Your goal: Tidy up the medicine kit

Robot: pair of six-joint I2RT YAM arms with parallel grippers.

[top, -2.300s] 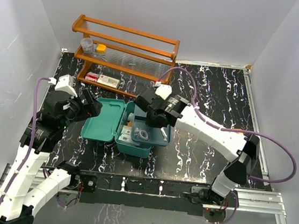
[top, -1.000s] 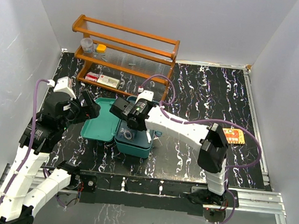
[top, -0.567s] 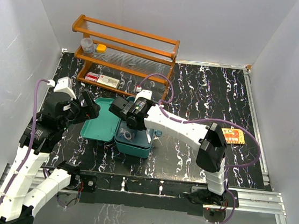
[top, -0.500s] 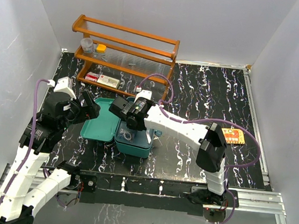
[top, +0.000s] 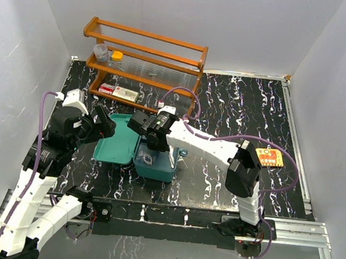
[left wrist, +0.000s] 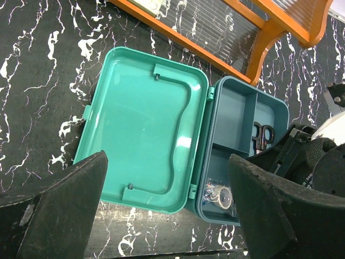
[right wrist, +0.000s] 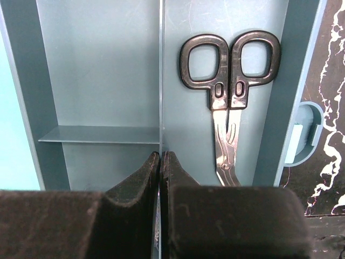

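The medicine kit (top: 116,140) lies open, its teal lid (left wrist: 143,124) flat on the left. In its base sits a darker teal tray (left wrist: 234,116). My right gripper (top: 153,141) reaches down into that tray, and its jaws (right wrist: 160,157) are shut on the thin divider wall (right wrist: 161,81). Black-handled scissors (right wrist: 229,75) lie in the compartment just to the right of the divider. A wrapped tape roll (left wrist: 221,195) rests in the near corner of the tray. My left gripper (top: 101,127) hovers open above the lid's left side, holding nothing.
A wooden rack (top: 144,65) stands behind the kit with a small jar (top: 100,50), a yellow-capped container (top: 116,55) and flat boxes (top: 118,91) on its shelves. White walls close in the dark marbled table (top: 250,107).
The right arm has folded in from the kit's right side and lowered the tray into the base. Over the last second it barely shifted. The left arm has not moved.
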